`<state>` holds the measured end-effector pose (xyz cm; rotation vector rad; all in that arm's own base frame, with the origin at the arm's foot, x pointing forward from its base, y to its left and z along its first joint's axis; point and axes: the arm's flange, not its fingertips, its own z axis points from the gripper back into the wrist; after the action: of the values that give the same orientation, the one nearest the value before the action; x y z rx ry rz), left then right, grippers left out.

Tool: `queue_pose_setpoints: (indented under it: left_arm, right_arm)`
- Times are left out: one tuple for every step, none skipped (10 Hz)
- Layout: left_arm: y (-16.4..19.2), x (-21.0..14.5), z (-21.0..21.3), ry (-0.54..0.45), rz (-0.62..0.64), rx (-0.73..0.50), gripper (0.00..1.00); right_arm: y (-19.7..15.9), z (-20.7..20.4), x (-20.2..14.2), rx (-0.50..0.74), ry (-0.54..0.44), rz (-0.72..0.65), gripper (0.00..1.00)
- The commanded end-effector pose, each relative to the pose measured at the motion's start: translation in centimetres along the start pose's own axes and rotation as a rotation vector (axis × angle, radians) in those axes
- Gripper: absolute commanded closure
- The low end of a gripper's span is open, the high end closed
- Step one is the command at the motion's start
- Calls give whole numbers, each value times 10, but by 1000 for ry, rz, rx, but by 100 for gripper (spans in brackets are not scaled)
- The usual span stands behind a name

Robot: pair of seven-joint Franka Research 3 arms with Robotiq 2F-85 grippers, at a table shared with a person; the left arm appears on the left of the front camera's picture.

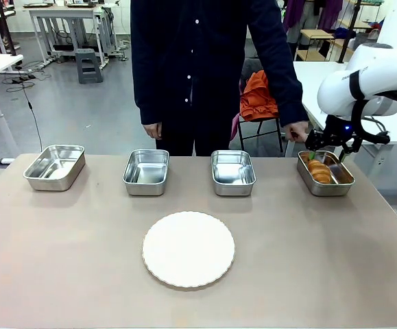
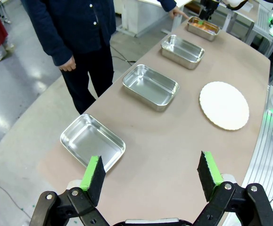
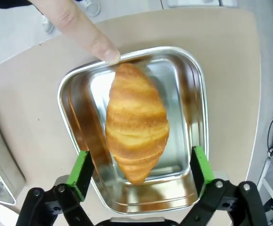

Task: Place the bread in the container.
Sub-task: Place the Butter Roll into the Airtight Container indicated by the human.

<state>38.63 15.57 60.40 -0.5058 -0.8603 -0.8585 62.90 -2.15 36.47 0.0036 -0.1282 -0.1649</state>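
Croissant (image 3: 137, 123) is lying inside the far-right steel tray (image 3: 193, 75), lengthwise, one tapered end pointing at the rim where the person's finger (image 3: 86, 35) is touching. Right gripper (image 3: 141, 169) is hovering directly over it, green pads spread wide on either side of the bread, not touching it. Right wrist view is giving the only clear look at this: bread resting on the tray floor, reflections on the walls.

Front view is showing less: croissant (image 1: 319, 171) sitting in the tray (image 1: 342, 188) at the table's far right, right gripper (image 1: 332, 145) just above the tray's far end, person's hand (image 1: 297, 131) beside it at the table edge.

Left wrist view is adding the left gripper (image 2: 153, 176), fingers held wide apart with nothing between them, hanging over the near-left end of the table (image 2: 174, 155).

Other three steel trays (image 1: 55, 166) (image 1: 147, 171) (image 1: 232, 172) are sitting in a row along the far side, all holding nothing. Round white plate (image 1: 188, 248) is sitting nearer, centre, bare.
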Motion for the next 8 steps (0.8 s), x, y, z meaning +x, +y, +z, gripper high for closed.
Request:
queue_pose_setpoints:
  left_arm:
    - [0, 0, 1, 3, -6, 2, 0]
    - [0, 0, 1, 3, -6, 2, 0]
    - [0, 0, 1, 3, -6, 2, 0]
    - [0, 0, 1, 3, -6, 2, 0]
    - [0, 0, 1, 3, -6, 2, 0]
    - [0, 0, 1, 3, -6, 2, 0]
    - [0, 0, 1, 3, -6, 2, 0]
    - [0, 0, 1, 3, -6, 2, 0]
  right_arm:
    - [0, -2, -1, -1, 14, 8, 0]
    - [0, -2, -1, -1, 14, 8, 0]
    - [0, -2, -1, -1, 14, 8, 0]
    - [0, -2, -1, -1, 14, 8, 0]
    - [0, -2, -1, -1, 14, 8, 0]
    - [0, -2, -1, -1, 14, 8, 0]
    - [0, -2, -1, -1, 14, 8, 0]
    - [0, -2, -1, -1, 14, 8, 0]
